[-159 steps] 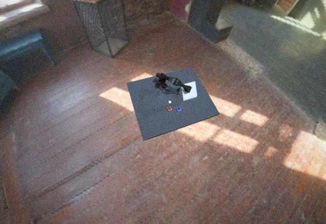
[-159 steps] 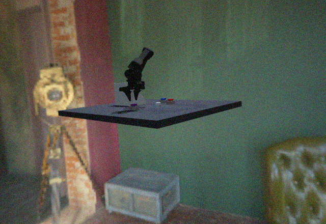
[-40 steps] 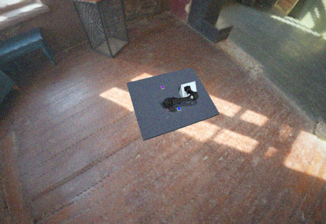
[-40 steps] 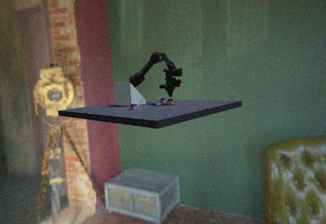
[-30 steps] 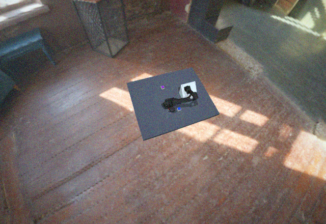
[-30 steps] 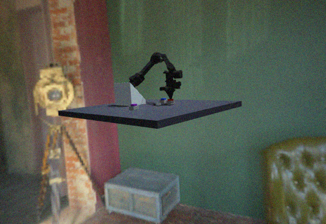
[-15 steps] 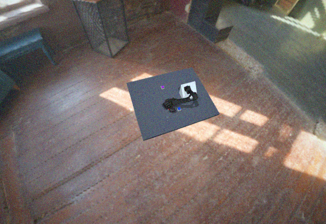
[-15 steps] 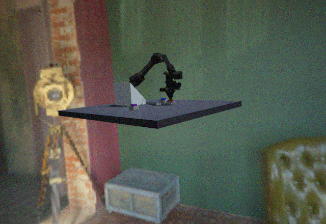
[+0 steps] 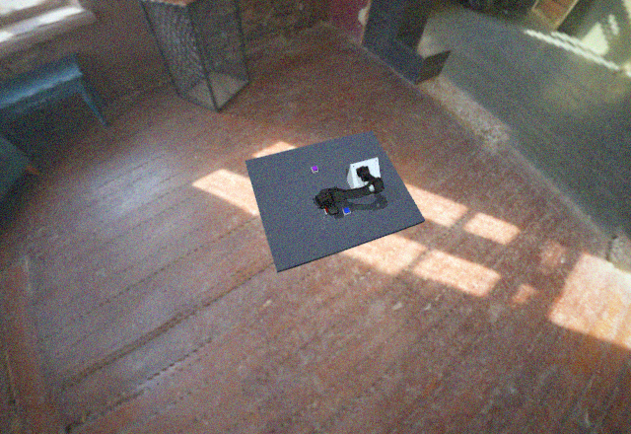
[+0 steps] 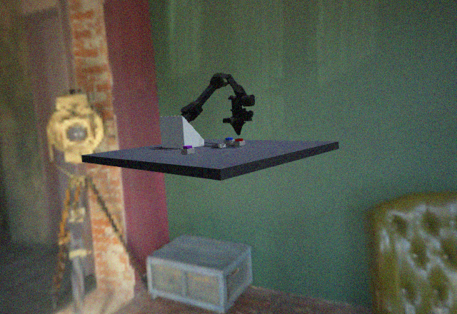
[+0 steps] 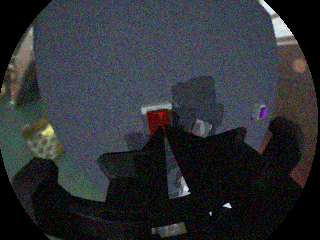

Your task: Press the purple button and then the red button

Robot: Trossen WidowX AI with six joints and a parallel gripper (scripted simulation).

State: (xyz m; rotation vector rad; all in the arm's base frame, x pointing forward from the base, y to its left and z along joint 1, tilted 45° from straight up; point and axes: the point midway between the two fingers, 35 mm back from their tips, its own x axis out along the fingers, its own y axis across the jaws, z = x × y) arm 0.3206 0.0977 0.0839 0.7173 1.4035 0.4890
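The red button (image 9: 325, 209) (image 10: 238, 140) (image 11: 158, 119) sits on the dark grey table (image 9: 285, 236) (image 10: 221, 166) (image 11: 134, 40), mostly hidden by the arm in the top view. My gripper (image 10: 237, 133) (image 11: 163, 128) is shut and empty. It points straight down, its tip a short way above the red button and not touching it. The purple button (image 9: 314, 168) (image 10: 187, 147) (image 11: 263, 112) stands apart, nearer the arm's base, with nothing on it.
A blue button (image 9: 346, 210) (image 10: 228, 138) sits close beside the red one. A small pale piece (image 10: 221, 145) lies just behind them. The arm's white base (image 9: 369, 164) (image 10: 173, 131) stands at the table's back edge.
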